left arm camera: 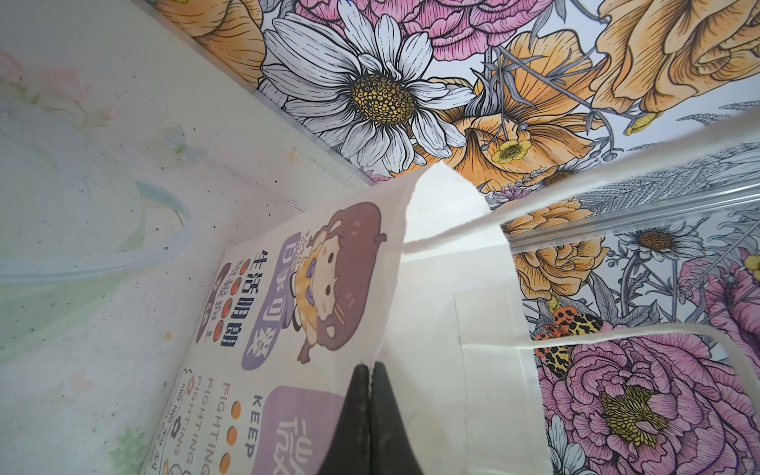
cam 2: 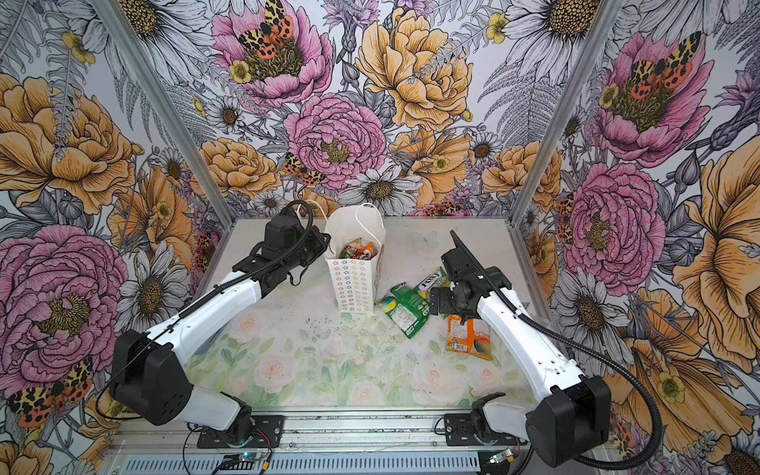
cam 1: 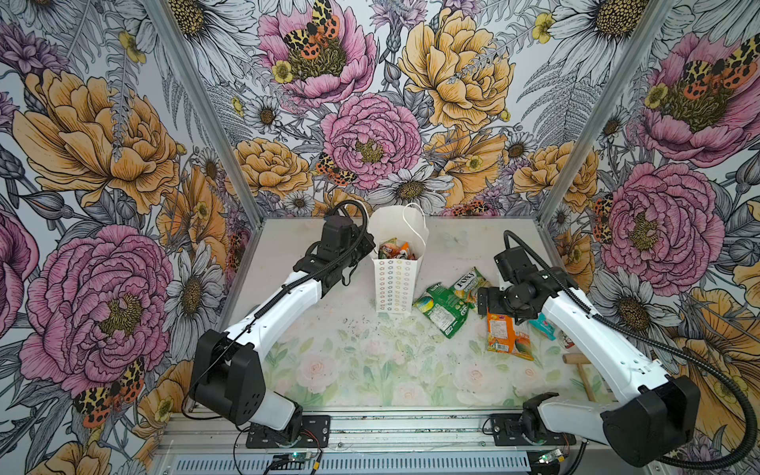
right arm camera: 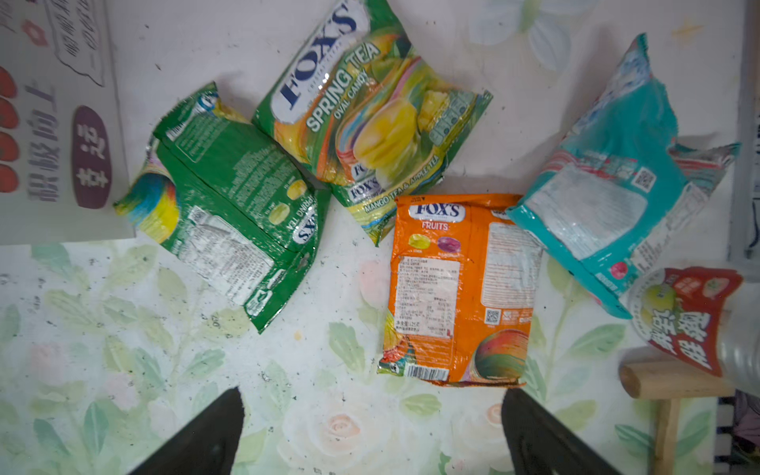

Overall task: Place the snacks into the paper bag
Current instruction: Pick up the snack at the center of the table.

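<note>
The paper bag (cam 1: pixel 395 283) (cam 2: pixel 355 283) stands upright at the back middle of the table, with several snacks (cam 1: pixel 395 250) showing in its open mouth. My left gripper (left arm camera: pixel 371 368) is shut on the bag's side wall (left arm camera: pixel 432 308) at the rim. To the right of the bag lie a green packet (cam 1: pixel 442 310) (right arm camera: pixel 230 205), a yellow-green FOX'S packet (cam 1: pixel 471 283) (right arm camera: pixel 366 107), an orange packet (cam 1: pixel 508 335) (right arm camera: pixel 456 288) and a teal packet (right arm camera: pixel 608 197). My right gripper (right arm camera: pixel 372 392) hovers above them, open and holding nothing.
A small wooden mallet (cam 1: pixel 580 366) (right arm camera: pixel 666 395) lies near the right wall. A clear plastic item with a red label (right arm camera: pixel 691 316) sits beside the teal packet. Flowered walls close in the back and both sides.
</note>
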Controlling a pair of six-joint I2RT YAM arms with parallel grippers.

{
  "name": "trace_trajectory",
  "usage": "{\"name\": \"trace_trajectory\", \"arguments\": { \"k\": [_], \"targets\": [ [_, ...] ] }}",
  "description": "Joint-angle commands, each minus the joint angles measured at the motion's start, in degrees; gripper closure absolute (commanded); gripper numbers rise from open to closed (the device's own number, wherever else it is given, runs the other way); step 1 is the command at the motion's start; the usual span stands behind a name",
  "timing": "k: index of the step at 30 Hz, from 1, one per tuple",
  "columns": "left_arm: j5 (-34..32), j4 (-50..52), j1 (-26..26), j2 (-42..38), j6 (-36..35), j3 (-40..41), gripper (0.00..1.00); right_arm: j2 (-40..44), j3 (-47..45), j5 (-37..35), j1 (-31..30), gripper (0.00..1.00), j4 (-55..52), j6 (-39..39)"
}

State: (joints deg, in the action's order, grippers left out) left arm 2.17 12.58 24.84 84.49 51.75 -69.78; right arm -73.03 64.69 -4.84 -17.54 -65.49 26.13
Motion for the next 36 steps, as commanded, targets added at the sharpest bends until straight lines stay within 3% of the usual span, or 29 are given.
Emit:
{"name": "trace_trajectory", "arguments": {
  "k": [1, 8, 15, 21, 36],
  "targets": [
    [0.2, -1.58, -0.41, -1.27, 0.37, 0.55, 1.0, -1.53, -0.88, -0.08, 0.22, 0.0, 1.89, 0.82],
    [-0.06, -1.42, -0.35, -1.26, 0.46, 0.41, 1.0, -0.36, -5.83, 11.59, 0.22, 0.0, 14.59, -5.57],
    [0.03, -1.5, -0.41, -1.41, 0.81, 0.37, 1.0, -3.36, -5.35, 14.41, 0.26, 0.0, 19.49, -6.94],
    [0.11, -1.33, -0.28, -1.43, 0.81, 0.27, 1.0, -6.34, -7.62, 14.95, 0.05, 0.0, 27.27, -4.39],
    [0.14, -1.31, -0.24, -1.33, 0.92, 0.44, 1.0, -13.35, -8.13, 12.75, -3.03, 0.0, 36.61, -11.66]
  ]
}}
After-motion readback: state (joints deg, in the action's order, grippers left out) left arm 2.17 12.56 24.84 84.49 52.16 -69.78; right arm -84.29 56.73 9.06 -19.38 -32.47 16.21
